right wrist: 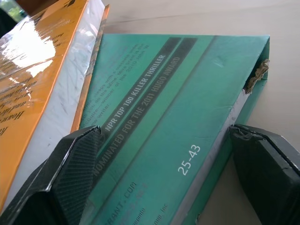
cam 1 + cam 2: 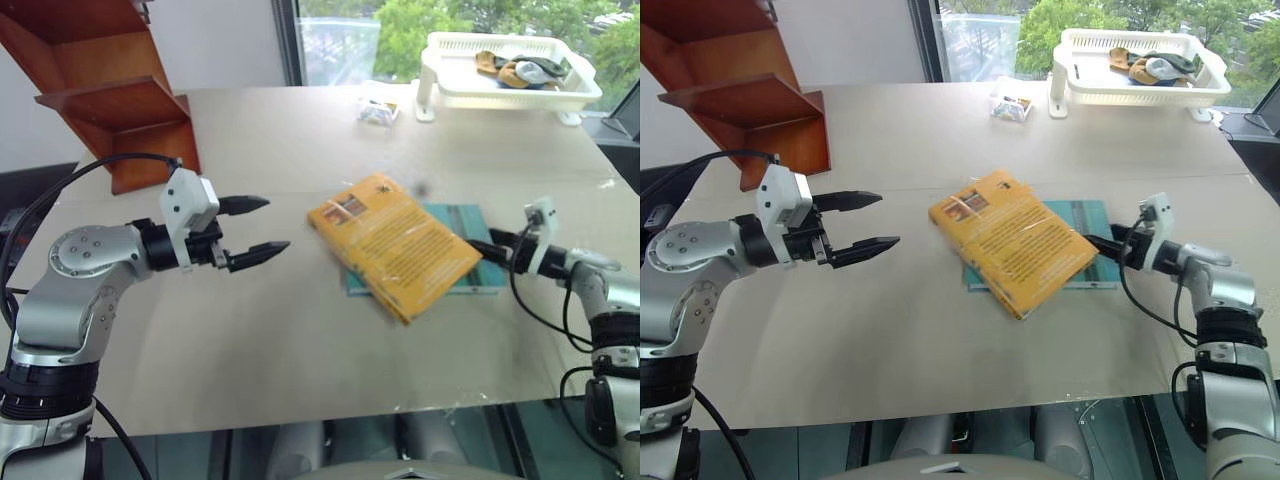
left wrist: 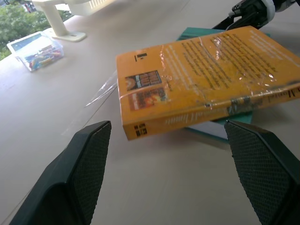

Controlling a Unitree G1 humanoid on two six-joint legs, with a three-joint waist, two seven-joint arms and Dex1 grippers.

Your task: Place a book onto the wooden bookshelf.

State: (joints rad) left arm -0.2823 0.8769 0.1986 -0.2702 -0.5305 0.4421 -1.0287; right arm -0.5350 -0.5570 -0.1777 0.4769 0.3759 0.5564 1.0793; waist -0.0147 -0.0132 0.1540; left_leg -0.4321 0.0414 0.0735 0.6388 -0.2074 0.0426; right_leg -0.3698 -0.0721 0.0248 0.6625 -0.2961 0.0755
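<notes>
Lying askew on the teal book [image 2: 462,262] mid-table, the book [image 2: 392,245] waited, well apart from the wooden bookshelf [image 2: 105,90]. We saw the left gripper [image 2: 262,228] spread wide, empty; the right gripper [image 2: 1102,243] seemingly straddled the teal book's corner.

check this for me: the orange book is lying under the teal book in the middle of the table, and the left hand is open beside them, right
Not quite. The orange book lies on top of the teal book, not under it; the left eye view shows it covering most of the teal one. The rest holds: both sit in the middle of the table, and the left hand is open beside them.
</notes>
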